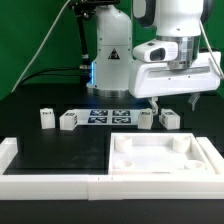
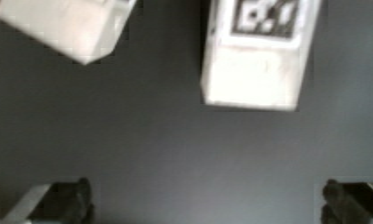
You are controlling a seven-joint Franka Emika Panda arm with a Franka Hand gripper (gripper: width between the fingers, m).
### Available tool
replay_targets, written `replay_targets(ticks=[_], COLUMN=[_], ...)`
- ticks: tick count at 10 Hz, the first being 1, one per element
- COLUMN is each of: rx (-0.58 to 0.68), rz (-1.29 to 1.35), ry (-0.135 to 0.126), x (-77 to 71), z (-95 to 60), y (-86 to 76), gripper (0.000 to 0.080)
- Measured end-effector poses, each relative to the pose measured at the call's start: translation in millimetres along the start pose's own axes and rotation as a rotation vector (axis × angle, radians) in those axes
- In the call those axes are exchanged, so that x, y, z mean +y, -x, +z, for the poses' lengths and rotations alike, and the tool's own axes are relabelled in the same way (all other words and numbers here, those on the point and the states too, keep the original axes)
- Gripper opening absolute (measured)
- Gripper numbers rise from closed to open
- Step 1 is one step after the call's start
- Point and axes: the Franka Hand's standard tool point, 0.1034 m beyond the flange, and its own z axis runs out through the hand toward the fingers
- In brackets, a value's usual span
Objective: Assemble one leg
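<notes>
Between the fingertips (image 2: 58,200) of the pincer (image 2: 209,205) there is only bare dark counter (image 2: 165,150). The wrist view shows them spread wide with nothing held, so the pincer is released and empty. That spread looks like readiness for a grasp, leaving room to straddle a small post.

Just ahead of the pincer, past the fingertips and not between them, is the leg (image 2: 259,55), with its marker tag showing to the wrist camera. It is apart from both fingers, so I judge the approach unfinished: the pincer has yet to be centred over it. Beside it, a little further off and turned at an angle, is a second leg (image 2: 67,28). The gap between the two seems wide enough for one finger to pass.

In the exterior view the pincer hangs above this pair. Beyond them, on the camera's side of the pincer, lies the square panel (image 1: 165,155), probably kept close to receive the leg. Off toward the exterior view's left is the marker board (image 1: 108,115), and past it, farthest from the pincer, two more legs (image 1: 57,120).
</notes>
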Motion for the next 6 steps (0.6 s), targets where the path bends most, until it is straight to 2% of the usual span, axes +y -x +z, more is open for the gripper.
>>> replay_targets(ticks=[3,4,6], rx=[-0.027,-0.136,-0.312], rz=[0.0,-0.002,-0.004], ry=[0.002,0.008,0.015], x=[0.4,1.8,1.2], z=[0.8,1.0,1.8], y=[2.1,9.2,8.6], gripper=[0.0649,0.0649,0.0649])
